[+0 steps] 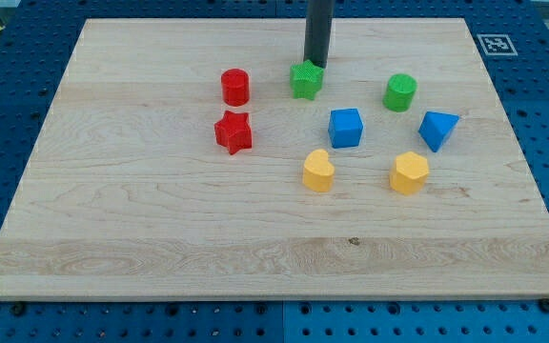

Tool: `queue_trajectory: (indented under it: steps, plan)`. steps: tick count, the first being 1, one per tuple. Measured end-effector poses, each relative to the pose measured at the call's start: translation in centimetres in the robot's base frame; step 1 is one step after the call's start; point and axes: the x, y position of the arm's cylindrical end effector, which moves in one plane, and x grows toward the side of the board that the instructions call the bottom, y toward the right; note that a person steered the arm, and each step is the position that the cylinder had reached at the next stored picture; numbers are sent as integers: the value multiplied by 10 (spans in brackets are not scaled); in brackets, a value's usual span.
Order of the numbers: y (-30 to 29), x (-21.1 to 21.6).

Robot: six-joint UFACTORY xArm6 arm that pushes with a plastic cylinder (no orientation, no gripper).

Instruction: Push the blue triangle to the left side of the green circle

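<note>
Blue triangle [438, 129] well to the view's right of my tip [312, 65].

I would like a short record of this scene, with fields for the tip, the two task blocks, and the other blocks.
tip: my tip is at the top edge of the green star, seemingly touching it
blue triangle: toward the view's right, lower right of the green circle, apart from it
blue cube: lower left of the green circle
red blocks: red cylinder above red star
yellow blocks: yellow heart, yellow hexagon
surface: wooden board
</note>
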Motion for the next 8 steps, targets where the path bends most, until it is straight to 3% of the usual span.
queue_trajectory:
  steps: [1, 2, 4, 5, 6, 7, 8]
  plan:
    - [0, 14]
    - [17, -2]
    - [170, -16]
    - [235, 16]
    - [246, 67]
    - [212, 124]
    - [195, 144]
